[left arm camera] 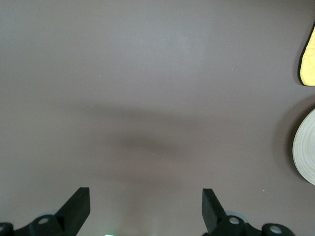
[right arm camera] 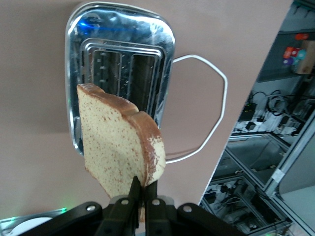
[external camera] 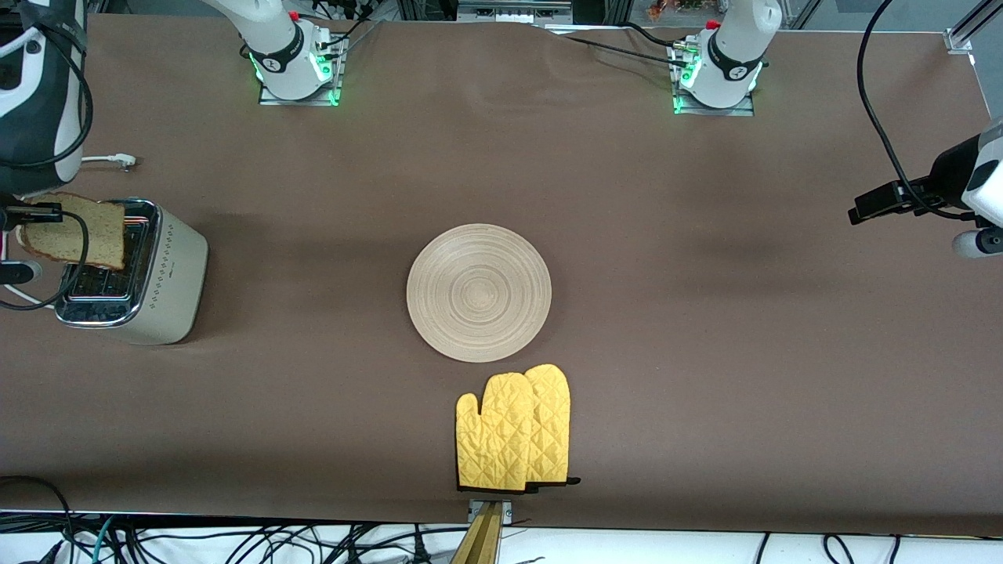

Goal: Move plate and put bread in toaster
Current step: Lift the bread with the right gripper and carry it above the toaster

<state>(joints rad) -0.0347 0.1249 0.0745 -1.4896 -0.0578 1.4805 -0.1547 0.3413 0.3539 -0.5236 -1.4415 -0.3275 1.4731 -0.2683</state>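
Observation:
The slice of brown speckled bread (external camera: 74, 231) hangs on edge over the toaster (external camera: 149, 274), its lower edge still well above the slots and off to one side of them. My right gripper (right arm camera: 143, 189) is shut on the bread (right arm camera: 115, 147) at its crust. The cream toaster's chrome top (right arm camera: 162, 44) and two slots lie below and to one side of the slice. The round pale wood plate (external camera: 479, 292) lies flat at the middle of the table with nothing on it. My left gripper (left arm camera: 145, 196) is open over bare brown table at the left arm's end, with the plate's rim (left arm camera: 307, 152) off to one side.
A pair of yellow quilted oven mitts (external camera: 517, 427) lies nearer the front camera than the plate, by the table's edge. The toaster's white cord (right arm camera: 216, 98) loops beside it on the table. Brown cloth covers the whole table.

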